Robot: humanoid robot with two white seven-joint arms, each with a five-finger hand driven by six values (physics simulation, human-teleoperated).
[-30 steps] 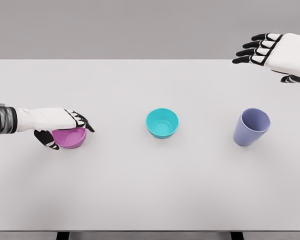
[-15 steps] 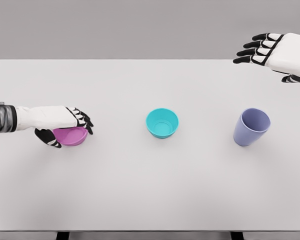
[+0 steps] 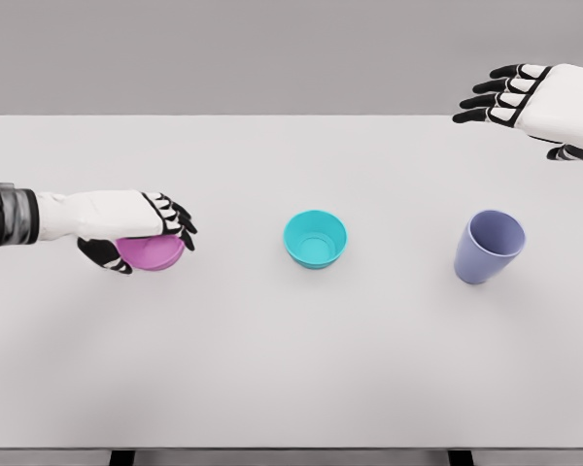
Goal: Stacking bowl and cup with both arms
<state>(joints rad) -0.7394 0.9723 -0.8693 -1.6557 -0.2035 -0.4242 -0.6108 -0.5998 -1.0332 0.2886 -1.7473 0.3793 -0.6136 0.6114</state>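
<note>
The left robot hand [image 3: 136, 231] is gripping the pink bowl [image 3: 154, 253] just above the counter [image 3: 291, 369], while the right robot hand [image 3: 525, 100] is hovering open above the far corner.

A simulated test bench, not a real room.

You are looking at a plain white worktop [image 3: 291, 369] against a flat, featureless grey backdrop [image 3: 272, 53], all evenly lit with the smooth shading of a render. At 6 o'clock, only two dark table legs [image 3: 122, 457] show under the front edge. You see no walls, furniture or household clutter, just three plain-coloured vessels.
</note>
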